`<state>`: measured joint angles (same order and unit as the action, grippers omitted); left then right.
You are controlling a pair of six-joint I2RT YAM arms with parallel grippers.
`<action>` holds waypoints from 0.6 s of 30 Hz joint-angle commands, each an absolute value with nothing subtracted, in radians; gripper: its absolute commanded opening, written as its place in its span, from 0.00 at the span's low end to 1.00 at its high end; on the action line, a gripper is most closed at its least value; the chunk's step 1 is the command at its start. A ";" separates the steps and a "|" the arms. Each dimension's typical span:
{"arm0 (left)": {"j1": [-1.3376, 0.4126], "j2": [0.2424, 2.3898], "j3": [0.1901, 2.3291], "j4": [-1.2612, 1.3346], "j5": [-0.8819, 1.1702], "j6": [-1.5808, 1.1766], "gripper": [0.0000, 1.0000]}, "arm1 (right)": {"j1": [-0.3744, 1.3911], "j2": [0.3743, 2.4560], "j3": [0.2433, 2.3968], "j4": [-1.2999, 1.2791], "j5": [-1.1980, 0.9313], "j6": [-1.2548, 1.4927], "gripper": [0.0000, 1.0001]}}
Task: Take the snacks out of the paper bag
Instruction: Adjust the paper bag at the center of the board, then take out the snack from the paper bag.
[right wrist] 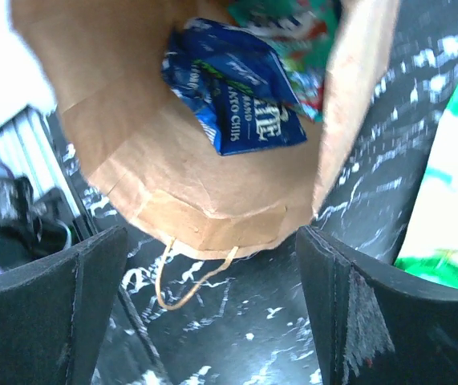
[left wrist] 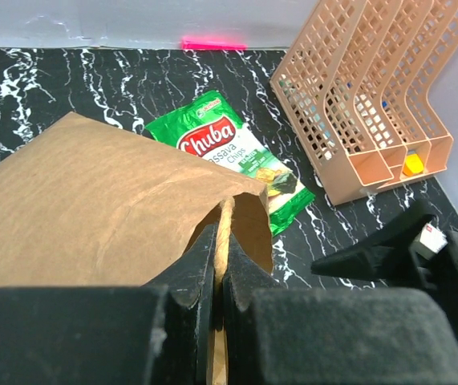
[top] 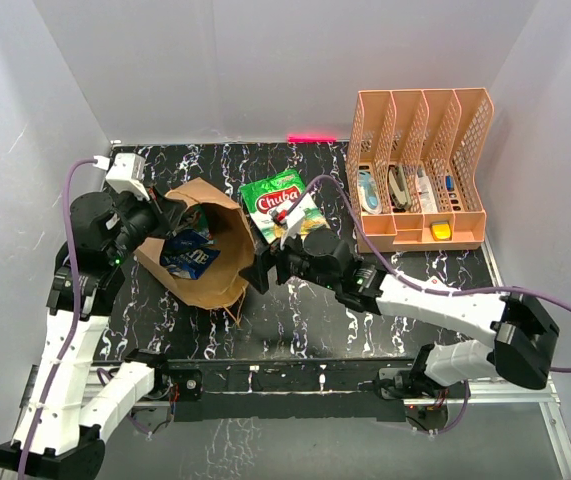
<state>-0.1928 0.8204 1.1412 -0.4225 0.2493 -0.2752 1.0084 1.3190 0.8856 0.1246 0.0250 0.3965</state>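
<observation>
The brown paper bag (top: pixel 208 258) lies on its side on the black marble table, mouth open toward the right. My left gripper (top: pixel 170 212) is shut on the bag's twisted paper handle (left wrist: pixel 223 233) at the upper rim and holds the mouth up. Inside, a blue packet (right wrist: pixel 241 100) and a green packet (right wrist: pixel 289 20) show; the blue one also shows from above (top: pixel 189 257). The green Chuba chips bag (top: pixel 279 204) lies on the table to the right of the bag, also in the left wrist view (left wrist: pixel 233 156). My right gripper (top: pixel 265 266) is open and empty just outside the bag's mouth.
A peach mesh file organiser (top: pixel 420 170) with small items stands at the back right, also in the left wrist view (left wrist: pixel 373 96). The bag's lower handle (right wrist: pixel 188 281) lies loose on the table. White walls enclose the table on three sides.
</observation>
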 commanded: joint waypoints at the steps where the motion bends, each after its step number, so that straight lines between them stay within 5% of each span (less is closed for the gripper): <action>1: -0.210 0.796 1.183 -0.435 0.184 -0.245 0.00 | 1.044 1.286 0.921 0.201 -0.165 -0.089 0.88; 8: -0.221 0.776 1.175 -0.439 0.162 -0.249 0.00 | 1.083 1.433 1.004 0.354 -0.326 -0.490 0.90; 18: -0.257 0.757 1.162 -0.458 0.121 -0.261 0.00 | 1.086 1.800 1.283 0.379 -0.233 -0.774 0.87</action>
